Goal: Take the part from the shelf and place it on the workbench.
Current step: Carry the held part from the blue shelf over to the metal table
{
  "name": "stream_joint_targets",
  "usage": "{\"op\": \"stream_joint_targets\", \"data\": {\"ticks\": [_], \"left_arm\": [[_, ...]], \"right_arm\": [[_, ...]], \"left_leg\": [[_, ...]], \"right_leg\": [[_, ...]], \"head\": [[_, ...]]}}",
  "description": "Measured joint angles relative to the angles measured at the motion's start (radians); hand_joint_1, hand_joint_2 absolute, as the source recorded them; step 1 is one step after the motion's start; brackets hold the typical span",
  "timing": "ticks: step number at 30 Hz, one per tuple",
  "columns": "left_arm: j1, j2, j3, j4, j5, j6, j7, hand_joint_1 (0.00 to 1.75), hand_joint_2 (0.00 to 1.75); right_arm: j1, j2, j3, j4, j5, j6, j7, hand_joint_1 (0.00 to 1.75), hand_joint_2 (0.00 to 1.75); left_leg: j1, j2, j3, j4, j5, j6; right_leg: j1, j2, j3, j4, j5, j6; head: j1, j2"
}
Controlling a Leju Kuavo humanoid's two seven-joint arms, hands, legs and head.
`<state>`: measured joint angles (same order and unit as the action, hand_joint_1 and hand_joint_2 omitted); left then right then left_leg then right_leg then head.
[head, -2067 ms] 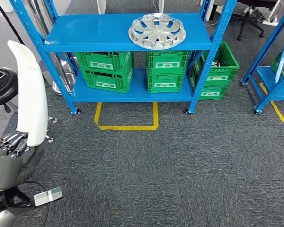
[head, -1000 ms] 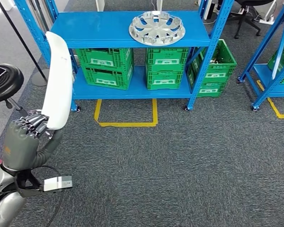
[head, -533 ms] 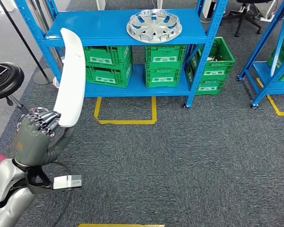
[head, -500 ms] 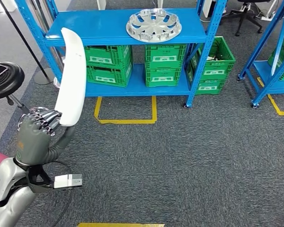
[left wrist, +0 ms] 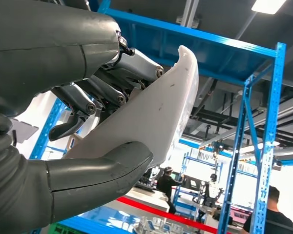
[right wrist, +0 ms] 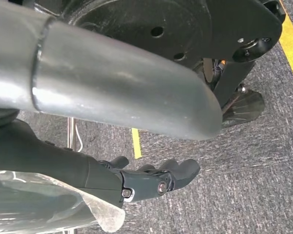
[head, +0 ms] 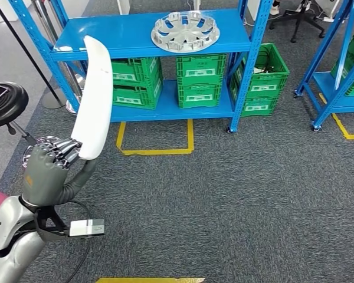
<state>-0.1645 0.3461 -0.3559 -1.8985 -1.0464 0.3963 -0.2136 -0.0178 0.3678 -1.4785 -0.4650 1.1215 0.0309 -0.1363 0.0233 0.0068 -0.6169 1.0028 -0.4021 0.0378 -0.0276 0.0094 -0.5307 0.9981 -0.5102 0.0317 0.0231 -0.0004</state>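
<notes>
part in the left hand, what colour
White, plain; the part shows best in the head view.

Blue shelf (head: 121, 36), silver wheel cover (head: 185, 30) on top level, green crates (head: 135, 81) on lower level, grey carpet (head: 238, 194)

The part (head: 94, 100), a long, curved, glossy white panel, is standing nearly upright, leaning slightly right, its lower end sitting in the left hand's (head: 46, 171) grip, in front of the shelf (head: 126, 38).
</notes>
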Motion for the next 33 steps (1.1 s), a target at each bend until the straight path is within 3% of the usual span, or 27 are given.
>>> {"op": "stream_joint_targets", "data": {"ticks": [2,4,7,8,9,10,12,14,17,19,22,23,24,25,27,29,33], "left_arm": [[0.000,0.002,0.000,0.000,0.001,0.002,0.000,1.75,1.75],[-0.001,0.002,-0.001,0.000,0.001,0.003,0.000,1.75,1.75],[0.002,0.002,-0.003,0.002,0.001,0.004,0.000,1.75,1.75],[0.003,0.002,-0.004,0.002,0.001,0.004,0.000,1.75,1.75],[0.004,0.002,-0.006,0.003,0.001,0.004,0.000,1.75,1.75],[0.005,0.002,-0.007,0.003,0.001,0.004,0.000,1.75,1.75],[0.006,0.002,-0.008,0.004,0.001,0.004,0.000,1.75,1.75],[0.005,0.004,-0.010,0.004,0.001,0.005,0.000,1.75,1.75],[0.006,0.009,-0.012,0.004,0.001,0.008,0.001,1.75,1.75],[0.009,0.013,-0.012,0.004,0.001,0.010,0.001,1.75,1.75],[0.013,0.017,-0.011,0.004,0.001,0.013,0.002,1.75,1.75],[0.016,0.017,-0.011,0.004,0.001,0.013,0.002,1.75,1.75],[0.018,0.018,-0.011,0.004,0.001,0.013,0.002,1.75,1.75],[0.020,0.018,-0.011,0.004,0.001,0.013,0.002,1.75,1.75],[0.020,0.019,-0.011,0.004,0.001,0.013,0.002,1.75,1.75],[0.019,0.022,-0.011,0.004,0.001,0.013,0.002,1.75,1.75],[0.019,0.025,-0.011,0.004,0.001,0.014,0.002,1.75,1.75]], "right_arm": [[0.000,0.000,0.000,0.000,0.000,0.001,-0.001,0.00,0.00],[0.001,0.000,0.000,0.000,0.000,0.001,-0.002,0.00,0.00],[0.001,-0.002,0.000,0.000,0.000,0.001,-0.002,0.00,0.00],[0.002,-0.002,0.000,0.000,0.001,0.001,-0.002,0.00,0.00],[0.003,-0.003,0.000,0.000,0.001,0.001,-0.002,0.00,0.00],[0.004,-0.003,0.000,0.000,0.001,0.001,-0.002,0.00,0.00],[0.003,-0.004,0.000,0.000,0.001,0.001,-0.002,0.00,0.00],[0.002,-0.003,0.000,0.001,0.001,0.001,-0.002,0.00,0.00],[0.003,-0.003,-0.001,0.001,0.001,0.000,-0.002,0.00,0.00],[0.004,-0.003,-0.001,0.001,0.001,-0.001,-0.002,0.00,0.00],[0.006,-0.003,-0.001,0.001,0.001,-0.002,-0.003,0.00,0.00],[0.007,-0.003,-0.001,0.001,0.001,-0.003,-0.003,0.00,0.00],[0.007,-0.003,-0.001,0.001,0.001,-0.003,-0.003,0.00,0.00],[0.007,-0.003,-0.001,0.001,0.001,-0.003,-0.003,0.00,0.00],[0.006,-0.002,-0.001,0.002,0.001,-0.003,-0.003,0.00,0.00],[0.005,-0.001,-0.001,0.003,0.001,-0.003,-0.003,0.00,0.00],[0.005,0.000,-0.001,0.004,0.001,-0.003,-0.003,0.00,0.00]], "left_leg": [[0.001,0.002,0.006,-0.019,0.006,-0.006],[0.007,0.005,0.015,-0.046,0.018,-0.020],[0.009,0.007,0.008,-0.050,0.023,-0.030],[0.009,0.007,0.004,-0.047,0.023,-0.031],[0.009,0.007,0.000,-0.044,0.024,-0.033],[0.010,0.007,-0.003,-0.040,0.024,-0.037],[0.012,0.005,-0.008,-0.028,0.021,-0.049],[0.010,0.003,-0.013,-0.015,0.019,-0.064],[0.011,0.002,-0.013,-0.012,0.022,-0.082],[0.014,0.001,-0.028,0.025,-0.011,-0.087],[0.012,0.001,-0.098,0.222,-0.128,-0.087],[0.011,0.001,-0.114,0.277,-0.150,-0.085],[0.010,0.001,-0.116,0.298,-0.153,-0.081],[0.008,0.001,-0.098,0.275,-0.138,-0.076],[0.000,-0.001,-0.025,0.142,-0.081,-0.057],[-0.009,-0.002,0.028,0.035,-0.052,-0.043],[-0.013,-0.003,0.034,0.005,-0.047,-0.034]], "right_leg": [[0.001,-0.001,0.001,-0.007,0.000,0.008],[0.002,-0.003,-0.016,0.025,-0.031,0.017],[0.002,-0.004,-0.101,0.204,-0.126,0.028],[0.002,-0.004,-0.121,0.246,-0.138,0.032],[0.001,-0.005,-0.124,0.254,-0.130,0.034],[0.000,-0.006,-0.103,0.215,-0.103,0.036],[-0.001,-0.007,-0.032,0.081,-0.046,0.036],[0.000,-0.004,0.004,0.007,-0.025,0.023],[0.003,-0.003,0.001,0.011,-0.020,-0.007],[0.003,-0.006,0.002,0.010,-0.010,-0.024],[0.009,-0.009,-0.003,0.011,-0.002,-0.036],[0.012,-0.009,-0.005,0.011,-0.001,-0.037],[0.015,-0.009,-0.005,0.011,-0.001,-0.038],[0.017,-0.008,-0.005,0.011,-0.001,-0.038],[0.020,-0.007,-0.004,0.011,-0.001,-0.037],[0.023,-0.006,-0.007,0.013,-0.001,-0.031],[0.019,-0.008,-0.016,0.014,-0.006,-0.007]], "head": [[0.000,0.000],[0.004,0.000],[0.007,0.000],[0.007,0.000],[0.007,0.000],[0.007,0.000],[0.007,0.000],[0.006,0.000],[0.005,0.000],[0.004,0.000],[0.001,0.000],[0.001,0.000],[0.001,0.000],[0.001,0.000],[0.002,0.000],[0.002,0.000],[0.002,0.000]]}}
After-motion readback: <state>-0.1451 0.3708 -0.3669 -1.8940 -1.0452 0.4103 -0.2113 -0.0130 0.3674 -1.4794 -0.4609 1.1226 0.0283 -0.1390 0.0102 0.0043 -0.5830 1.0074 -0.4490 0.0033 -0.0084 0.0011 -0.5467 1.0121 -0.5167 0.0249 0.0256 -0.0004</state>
